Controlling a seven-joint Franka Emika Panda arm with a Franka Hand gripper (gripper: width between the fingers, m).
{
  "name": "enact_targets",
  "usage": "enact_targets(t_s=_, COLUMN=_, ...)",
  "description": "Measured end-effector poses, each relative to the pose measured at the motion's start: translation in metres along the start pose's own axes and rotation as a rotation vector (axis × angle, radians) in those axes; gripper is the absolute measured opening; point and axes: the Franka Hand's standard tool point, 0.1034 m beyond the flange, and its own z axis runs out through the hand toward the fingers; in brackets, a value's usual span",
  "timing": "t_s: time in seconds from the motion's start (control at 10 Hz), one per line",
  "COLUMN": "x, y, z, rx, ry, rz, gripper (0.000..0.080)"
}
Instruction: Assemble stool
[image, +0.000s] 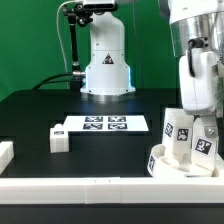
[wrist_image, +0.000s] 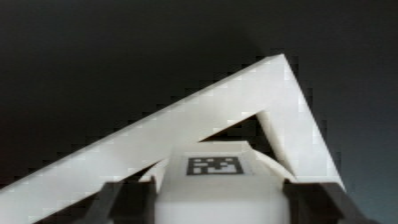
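At the exterior view's right, my gripper (image: 198, 132) is shut on a white blocky stool leg (image: 204, 146) with black-and-white tags. It holds the leg upright over the round white seat (image: 158, 160), which lies near the front rail. A second tagged leg (image: 170, 127) stands upright on the seat just beside the held one. A third leg (image: 58, 140) lies on the black table left of the marker board. In the wrist view the held leg (wrist_image: 215, 168) sits between the dark fingers (wrist_image: 132, 202) of my gripper (wrist_image: 217, 208), its tag facing the camera.
The marker board (image: 103, 124) lies flat mid-table. A long white border rail (image: 95, 186) runs along the front edge, with a white block (image: 5, 153) at the far left. The rails meet in a corner (wrist_image: 267, 75) in the wrist view. The robot base (image: 106, 60) stands behind.
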Motion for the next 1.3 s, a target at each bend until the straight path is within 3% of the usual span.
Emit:
enact_targets(t_s=0.1, x=0.002, y=-0.001, z=-0.002, rx=-0.003, ry=0.001, rz=-0.046, gripper=0.0427)
enact_targets(t_s=0.2, x=0.006, y=-0.005, z=-0.006, rx=-0.011, ry=0.002, rz=-0.093, gripper=0.0588)
enact_targets(t_s=0.3, x=0.008, y=-0.008, z=-0.014, rx=-0.011, ry=-0.003, rz=-0.151, gripper=0.0631)
enact_targets(t_s=0.5, x=0.008, y=-0.013, z=-0.027, rx=0.005, ry=-0.021, rz=-0.188, gripper=0.0646)
enact_targets(t_s=0.9, x=0.009, y=-0.012, z=-0.023, rx=0.003, ry=-0.017, rz=-0.484, gripper=0.0649)
enact_targets(t_s=1.1, x=0.005, y=-0.010, z=-0.024, rx=-0.020, ry=0.016, rz=-0.796, gripper=0.0649)
enact_targets(t_s=1.2, x=-0.001, y=-0.005, z=-0.024, rx=-0.045, ry=0.041, rz=-0.905, gripper=0.0649)
enact_targets(t_s=1.3, x=-0.004, y=-0.002, z=-0.023, rx=-0.051, ry=0.041, rz=-1.039, gripper=0.0649)
